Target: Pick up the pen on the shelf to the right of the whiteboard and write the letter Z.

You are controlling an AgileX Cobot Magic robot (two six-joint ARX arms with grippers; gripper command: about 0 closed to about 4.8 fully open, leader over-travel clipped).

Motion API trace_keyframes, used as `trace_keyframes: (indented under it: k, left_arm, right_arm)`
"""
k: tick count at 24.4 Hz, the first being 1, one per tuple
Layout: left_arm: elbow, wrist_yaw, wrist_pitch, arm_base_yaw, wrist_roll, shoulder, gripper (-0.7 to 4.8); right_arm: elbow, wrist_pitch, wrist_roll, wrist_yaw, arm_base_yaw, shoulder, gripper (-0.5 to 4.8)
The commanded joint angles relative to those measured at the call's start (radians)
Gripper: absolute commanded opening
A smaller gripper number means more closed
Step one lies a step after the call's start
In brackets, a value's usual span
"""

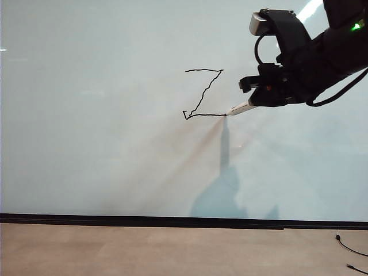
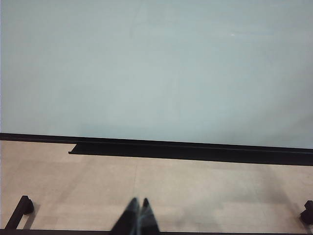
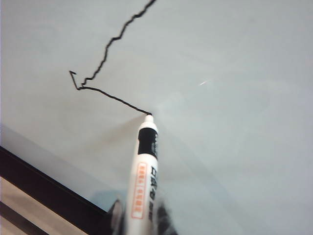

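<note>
- The right gripper [image 1: 253,99] hides most of the pen [image 1: 240,107] in the exterior view; only its tip end shows, at the letter Z [image 1: 203,95].
- In the right wrist view the pen's [image 3: 145,174] rear end and the right gripper's fingers [image 3: 116,215] are blurred and cut off.
- The Z's top stroke is cut off there.
- The left gripper [image 2: 138,220] shows only blurred, closed fingertips below the whiteboard [image 2: 156,68].

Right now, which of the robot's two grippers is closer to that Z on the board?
The right. The right gripper holds the pen with its tip at the end of the letter Z. The left gripper is shut, low over the floor, away from the writing.
</note>
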Motion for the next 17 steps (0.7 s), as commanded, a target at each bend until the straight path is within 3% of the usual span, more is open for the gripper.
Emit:
trace_keyframes:
  k: [1, 6, 9, 17]
  left_arm:
    - [0.002, 0.000, 0.011, 0.000, 0.005, 0.000, -0.05]
    - [0.002, 0.000, 0.011, 0.000, 0.005, 0.000, -0.05]
    - [0.002, 0.000, 0.011, 0.000, 0.005, 0.000, -0.04]
    - [0.002, 0.000, 0.011, 0.000, 0.005, 0.000, -0.04]
  right_arm:
    - [-0.013, 0.028, 0.001, 0.029, -0.005, -0.021, -0.09]
    - [-0.016, 0.036, 0.001, 0.014, -0.005, -0.021, -0.09]
    - [-0.029, 0.036, 0.002, -0.066, 0.005, -0.048, -0.09]
    - [-0.142, -0.013, -0.030, -0.044, 0.081, -0.267, -0.09]
